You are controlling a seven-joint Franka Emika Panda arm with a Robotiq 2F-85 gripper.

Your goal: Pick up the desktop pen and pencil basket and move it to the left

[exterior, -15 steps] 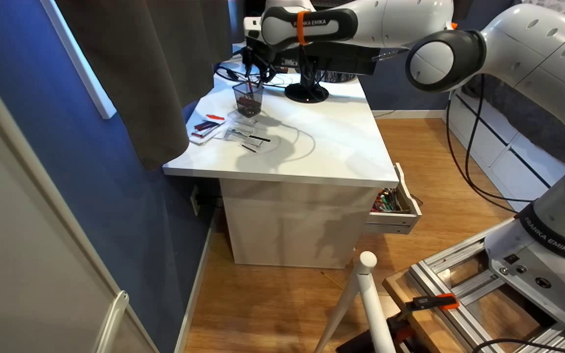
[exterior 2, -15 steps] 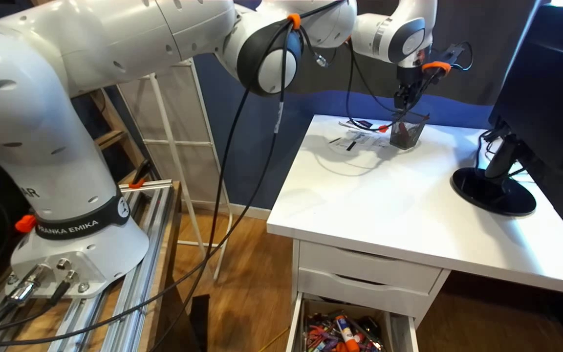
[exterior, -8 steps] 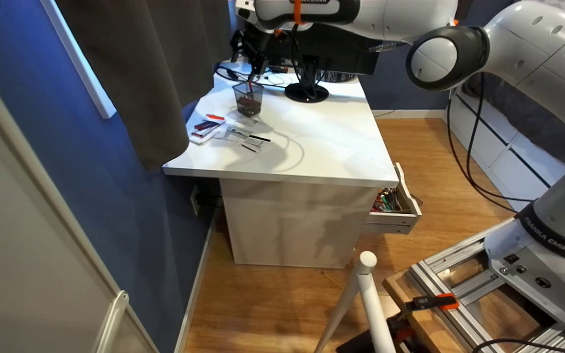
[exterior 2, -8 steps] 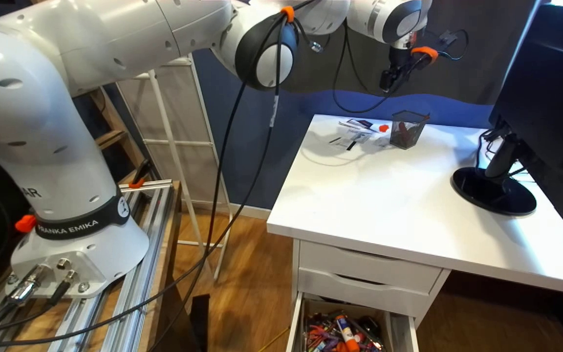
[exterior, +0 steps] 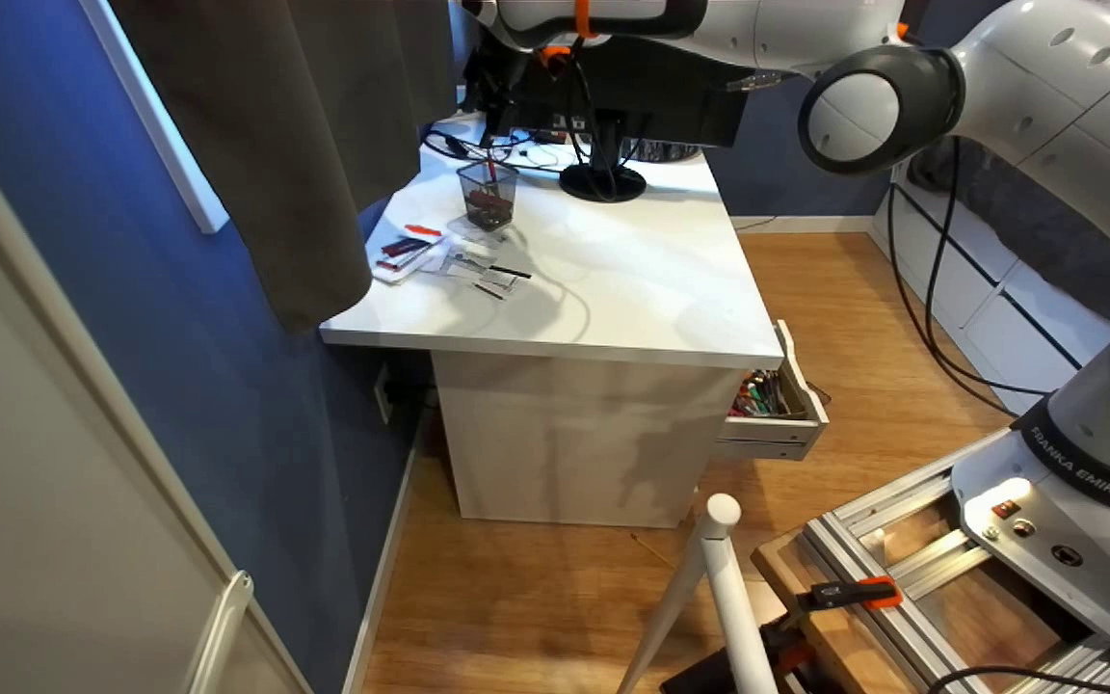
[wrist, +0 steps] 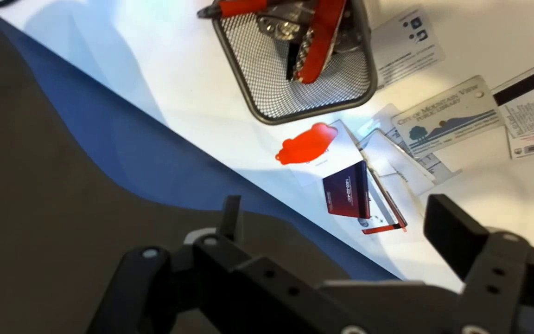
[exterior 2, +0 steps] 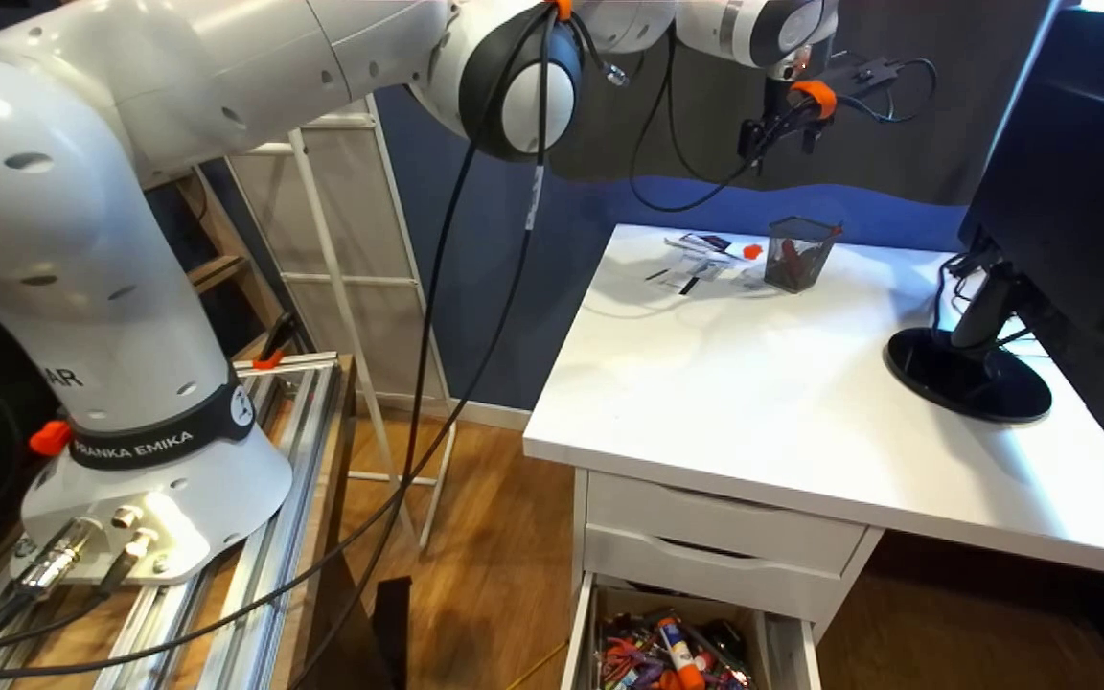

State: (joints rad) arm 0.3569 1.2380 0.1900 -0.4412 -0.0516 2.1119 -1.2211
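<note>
The pen and pencil basket is a dark-grey mesh cup [exterior: 488, 198] standing upright on the desk by the wall. It also shows in an exterior view [exterior 2: 797, 259]. In the wrist view the basket [wrist: 267, 88] is at the top, with a red pen [wrist: 243, 6] across its rim and a red folding knife [wrist: 319, 44] inside. My gripper [wrist: 342, 220] is open in the wrist view, with nothing between its spread fingers. In an exterior view my gripper [exterior 2: 782, 153] hangs above the basket, clearly apart from it.
Several cards [wrist: 448, 116] and an orange flat piece [wrist: 308, 144] lie beside the basket. The monitor foot [exterior 2: 966, 376] stands farther along the white desk [exterior 2: 753, 383]. A dark curtain [exterior: 324, 145] hangs over the wall side. A drawer [exterior 2: 681, 652] stands open below.
My gripper has risen from the basket's rim to well above it, shifting slightly left in the exterior view that faces the curtain. The basket has stayed in place.
</note>
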